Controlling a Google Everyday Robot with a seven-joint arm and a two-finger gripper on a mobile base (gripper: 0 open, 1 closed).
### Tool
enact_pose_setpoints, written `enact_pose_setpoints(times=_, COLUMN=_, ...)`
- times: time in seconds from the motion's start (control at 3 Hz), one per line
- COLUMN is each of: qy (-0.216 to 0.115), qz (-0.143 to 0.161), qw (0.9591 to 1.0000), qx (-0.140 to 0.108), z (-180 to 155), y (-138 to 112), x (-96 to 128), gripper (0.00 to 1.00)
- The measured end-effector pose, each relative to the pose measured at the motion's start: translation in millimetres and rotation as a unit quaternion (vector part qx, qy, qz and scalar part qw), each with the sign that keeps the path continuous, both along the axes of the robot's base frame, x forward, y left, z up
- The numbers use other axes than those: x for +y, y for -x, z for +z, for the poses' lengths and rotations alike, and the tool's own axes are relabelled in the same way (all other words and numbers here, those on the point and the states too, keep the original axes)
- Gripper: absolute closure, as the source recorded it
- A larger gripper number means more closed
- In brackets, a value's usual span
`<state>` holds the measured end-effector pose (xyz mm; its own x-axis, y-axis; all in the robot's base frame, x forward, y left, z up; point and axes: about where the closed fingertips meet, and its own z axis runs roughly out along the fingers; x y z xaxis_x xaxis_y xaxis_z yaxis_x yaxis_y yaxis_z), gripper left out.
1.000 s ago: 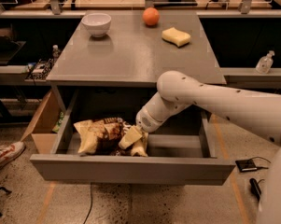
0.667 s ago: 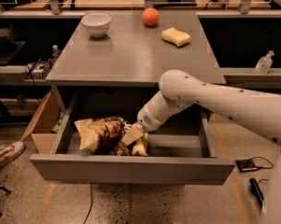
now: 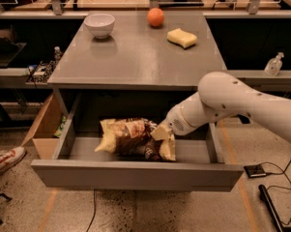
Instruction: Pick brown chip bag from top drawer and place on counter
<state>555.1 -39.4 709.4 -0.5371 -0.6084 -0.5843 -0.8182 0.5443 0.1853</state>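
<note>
The brown chip bag (image 3: 130, 137), lying in the open top drawer (image 3: 135, 175) beneath the counter (image 3: 135, 57), is apparently pinched at its right end by the closed gripper (image 3: 160, 131), ready to be lifted out

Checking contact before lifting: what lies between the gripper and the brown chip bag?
Nothing visible. In the camera view the gripper sits right against the brown chip bag, at its right end, inside the top drawer.
</note>
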Motion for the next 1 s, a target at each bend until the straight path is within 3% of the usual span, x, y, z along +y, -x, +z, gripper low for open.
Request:
enact_pose_setpoints(times=0.33, qy=-0.030, qz=-0.030, qw=0.9981, qx=-0.044, z=29, y=14, x=-35, gripper=1.00)
enact_pose_setpoints(times=0.67, qy=-0.049, qz=-0.058, qw=0.9927, qx=-0.094, z=62, y=31, x=-76, gripper=1.00)
enact_pose_setpoints(times=1.0, qy=-0.049, qz=-0.057, qw=0.9928, qx=-0.093, z=62, y=31, x=-75, gripper=1.00)
